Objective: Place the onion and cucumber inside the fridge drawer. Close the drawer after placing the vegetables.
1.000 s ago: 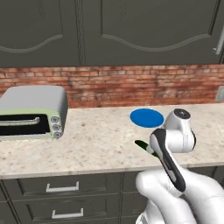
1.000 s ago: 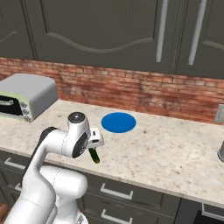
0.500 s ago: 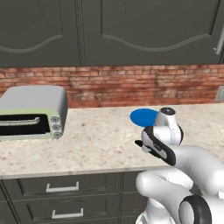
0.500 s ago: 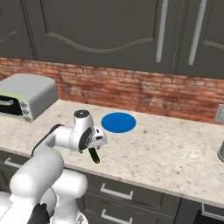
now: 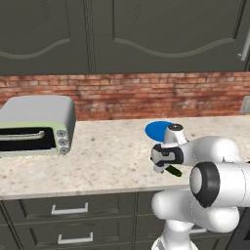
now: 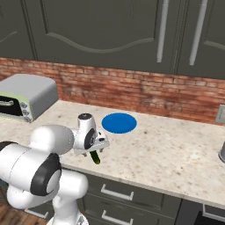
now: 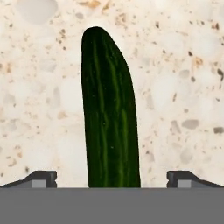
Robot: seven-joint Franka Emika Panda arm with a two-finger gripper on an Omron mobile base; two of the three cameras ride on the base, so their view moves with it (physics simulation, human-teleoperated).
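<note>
The cucumber (image 7: 109, 113) is a slim dark green stick lying flat on the speckled counter near its front edge, also visible as a green end under the hand (image 5: 174, 171) (image 6: 95, 157). My gripper (image 7: 113, 178) points straight down over it and is open. One fingertip stands well clear on each side of the cucumber, and neither touches it. The white hand hovers just above the counter (image 5: 164, 164) (image 6: 94, 150). The onion and the fridge drawer are out of view.
A flat blue disc (image 5: 158, 129) (image 6: 119, 122) lies just behind the hand. A grey toaster oven (image 5: 36, 124) (image 6: 26, 96) stands at the far left against the brick wall. Dark drawers (image 5: 71, 210) sit below the counter's front edge.
The arm has folded in and the hand has swung down and slightly left, settling over the cucumber. The jaws have stayed wide, and the cucumber has not moved.
</note>
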